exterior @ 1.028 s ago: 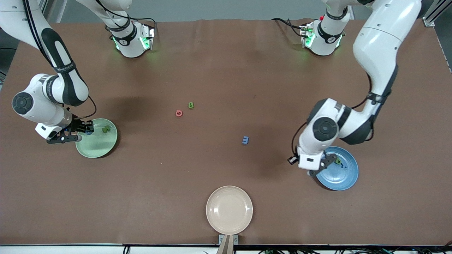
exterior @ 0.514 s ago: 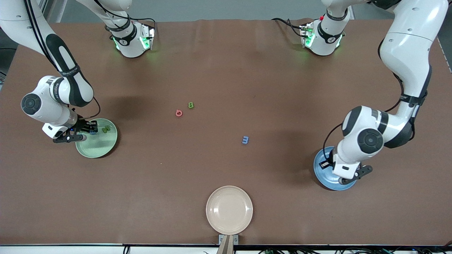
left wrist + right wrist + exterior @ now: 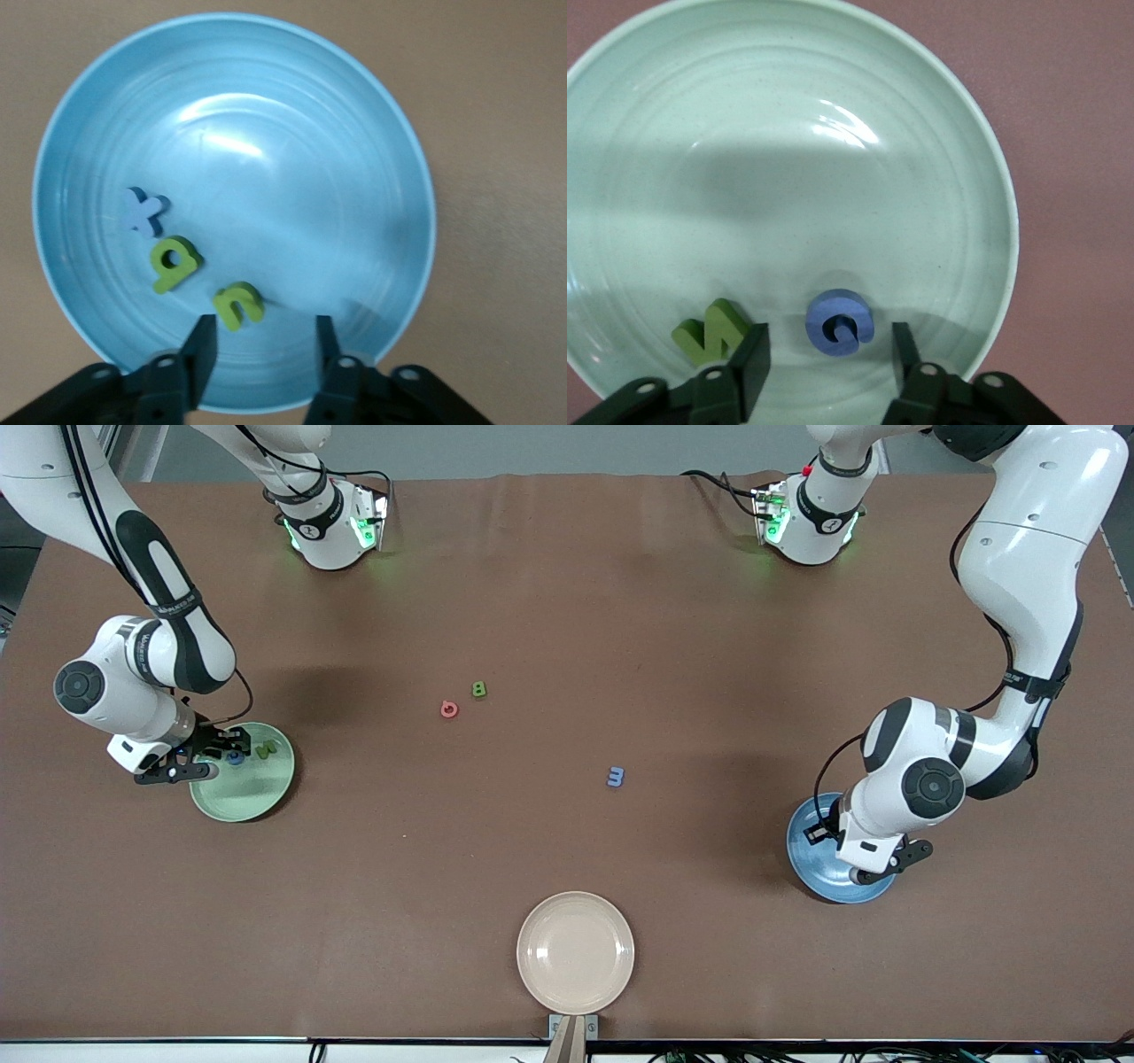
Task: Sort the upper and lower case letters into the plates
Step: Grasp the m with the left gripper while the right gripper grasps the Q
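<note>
The mint green plate [image 3: 244, 788] sits at the right arm's end of the desk [image 3: 567, 602] and holds a blue letter [image 3: 839, 324] and a green letter [image 3: 711, 332]. The blue plate [image 3: 819, 868] sits at the left arm's end with three letters inside: a pale blue one [image 3: 142, 211], a green q-like one [image 3: 174, 262] and a green n-like one [image 3: 237, 304]. Between the plates lie a red letter [image 3: 449, 708], a green B [image 3: 478, 688] and a blue letter [image 3: 616, 777]; a beige plate [image 3: 575, 952] lies nearest the front camera. The left arm covers much of its plate. The right gripper [image 3: 826, 363] hangs over the mint plate, jaws parted and empty. The left gripper [image 3: 263, 354] hangs over the blue plate, also parted, holding nothing.
</note>
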Robot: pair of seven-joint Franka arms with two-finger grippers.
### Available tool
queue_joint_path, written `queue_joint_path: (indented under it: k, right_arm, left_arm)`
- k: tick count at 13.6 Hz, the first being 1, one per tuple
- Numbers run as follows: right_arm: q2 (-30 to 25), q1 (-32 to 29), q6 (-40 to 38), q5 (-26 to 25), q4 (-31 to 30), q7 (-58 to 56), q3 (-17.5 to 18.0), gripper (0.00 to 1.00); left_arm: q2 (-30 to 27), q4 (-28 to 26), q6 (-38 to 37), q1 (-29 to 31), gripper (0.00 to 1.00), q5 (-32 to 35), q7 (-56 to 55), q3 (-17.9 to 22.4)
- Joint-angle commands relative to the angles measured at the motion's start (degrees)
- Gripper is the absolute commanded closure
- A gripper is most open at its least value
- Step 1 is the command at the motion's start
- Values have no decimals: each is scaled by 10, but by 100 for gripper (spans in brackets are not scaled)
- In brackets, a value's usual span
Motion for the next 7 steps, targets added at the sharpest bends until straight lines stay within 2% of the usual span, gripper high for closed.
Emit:
queue_joint_path:
  k: [1, 3, 7]
  right_arm:
    - [-36, 10, -50, -1, 0, 10, 12, 0]
    - [-71, 43, -96, 2, 0, 78, 13, 0]
    - [-117, 145, -156, 29, 0, 256, 13, 0]
  left_arm:
    - [-10, 2, -1, -5, 0, 4, -8, -6]
    - [-15, 5, -5, -28, 0, 3, -45, -20]
    - [-13, 5, -5, -110, 0, 3, -217, -33]
